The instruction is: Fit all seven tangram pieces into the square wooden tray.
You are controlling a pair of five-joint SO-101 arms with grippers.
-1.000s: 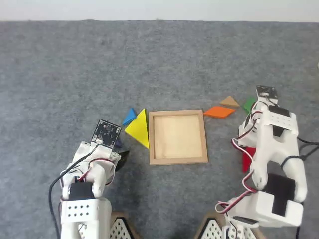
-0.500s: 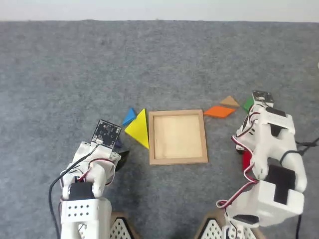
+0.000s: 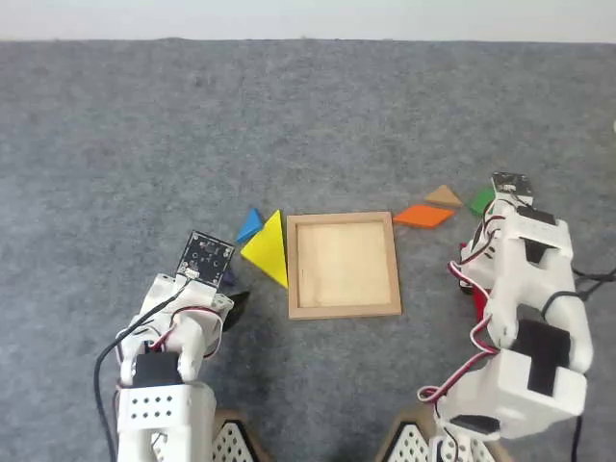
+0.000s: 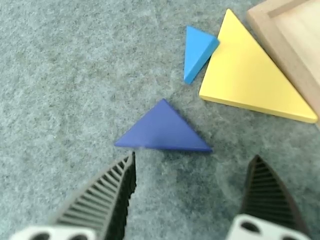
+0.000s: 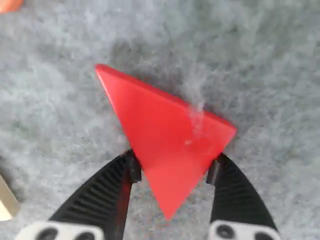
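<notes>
Looking down on a shallow square tray of pale wood, lying flat near the middle of the grey carpeted table and showing its bare floor.

Finding a large flat yellow wooden triangle resting just beside the tray's rim on the left arm's side, with a small light-blue wooden triangle sitting up against its outer edge.

Spotting a thin orange wooden parallelogram lying just off the tray's far corner on the right arm's side. Also seeing a small tan wooden triangle just beyond it, and a small green wooden piece next to that, partly hiding behind the right arm.

Noting a large glossy red wooden triangle lying flat on the carpet, well apart from the tray. Seeing the right claw grasping it, with black ribbed fingers pressing on two of its edges and one corner pointing back between them.

Noticing a dark blue wooden triangle lying flat, near the light-blue and yellow pieces but apart from both. Catching the left claw hanging released just short of it, fingers spread wide and touching nothing.
</notes>
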